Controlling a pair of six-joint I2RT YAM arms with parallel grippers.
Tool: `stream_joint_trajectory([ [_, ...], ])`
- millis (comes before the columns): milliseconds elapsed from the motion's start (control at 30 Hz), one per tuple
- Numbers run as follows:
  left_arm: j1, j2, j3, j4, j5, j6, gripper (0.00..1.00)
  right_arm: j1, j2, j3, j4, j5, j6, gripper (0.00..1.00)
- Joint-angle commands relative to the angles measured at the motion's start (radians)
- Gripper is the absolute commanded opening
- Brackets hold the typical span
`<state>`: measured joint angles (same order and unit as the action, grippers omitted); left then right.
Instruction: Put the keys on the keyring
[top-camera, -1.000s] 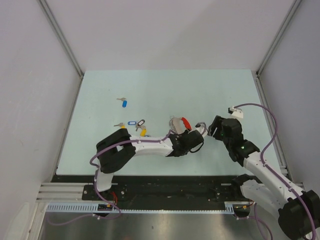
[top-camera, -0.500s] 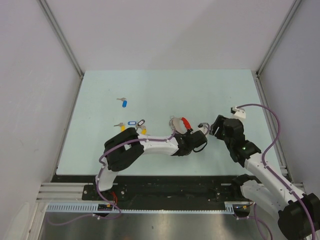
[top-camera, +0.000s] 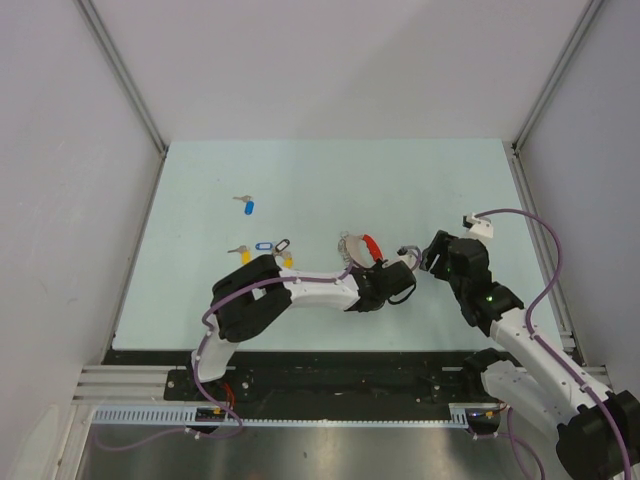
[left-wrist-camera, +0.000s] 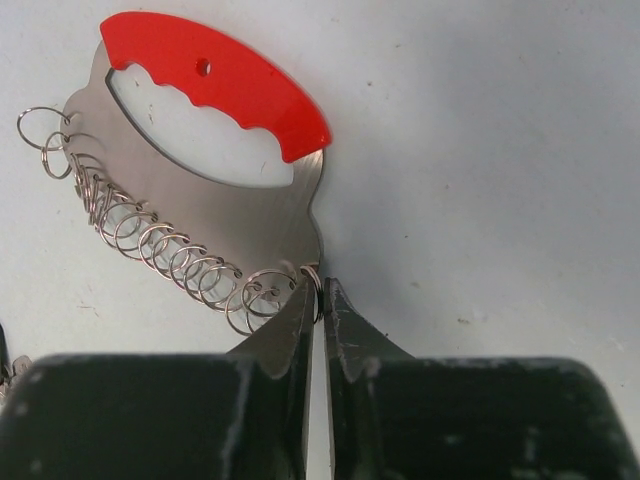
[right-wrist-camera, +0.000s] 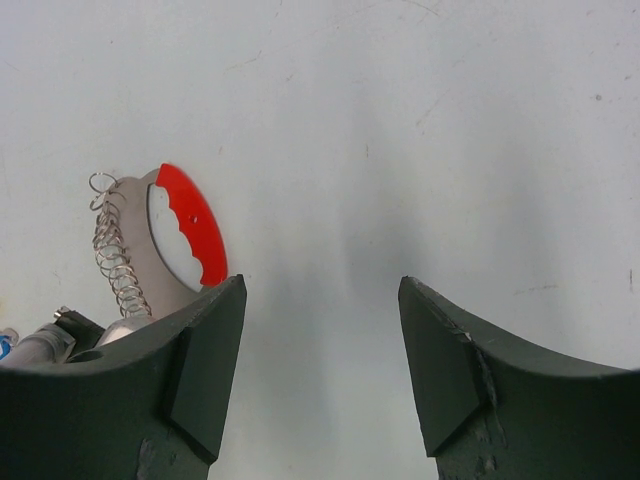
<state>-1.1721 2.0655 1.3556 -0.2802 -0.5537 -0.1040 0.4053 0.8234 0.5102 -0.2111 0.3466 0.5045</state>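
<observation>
Red-arced keyring (left-wrist-camera: 215, 215) with a row of wire rings lies flat; tagged keys (top-camera: 263, 245) lie apart, leftward.

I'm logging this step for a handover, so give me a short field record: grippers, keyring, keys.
left gripper: closed on the keyring's end ring
right gripper: open, empty, over table right of keyring
keyring: flat on table, rings look empty
keys: loose on table left of keyring; blue-tagged key apart, farther back
</observation>
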Motion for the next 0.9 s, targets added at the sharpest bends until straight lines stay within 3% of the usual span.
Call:
stream_joint_trajectory([
  [0, 0.002, 0.005, 0.019, 0.003, -0.022, 0.020, 0.06, -0.003, -0.020, -0.001, 0.024, 0.003, -0.006, 0.68],
  [67, 0.003, -0.007, 0.013, 0.003, -0.029, 0.024, 0.00, -0.003, -0.021, -0.001, 0.027, -0.012, -0.017, 0.68],
  [333, 0.063, -0.186, -0.088, 0.073, 0.056, 0.090, 0.00, -0.003, -0.012, -0.001, 0.096, -0.153, -0.089, 0.68],
  [600, 0.230, -0.464, -0.190, 0.165, 0.320, 0.141, 0.00, -0.002, -0.023, -0.001, 0.286, -0.336, -0.172, 0.73],
  [867, 0.374, -0.607, -0.178, 0.202, 0.569, 0.222, 0.01, -0.003, 0.078, 0.059, 0.534, -0.645, -0.221, 0.73],
])
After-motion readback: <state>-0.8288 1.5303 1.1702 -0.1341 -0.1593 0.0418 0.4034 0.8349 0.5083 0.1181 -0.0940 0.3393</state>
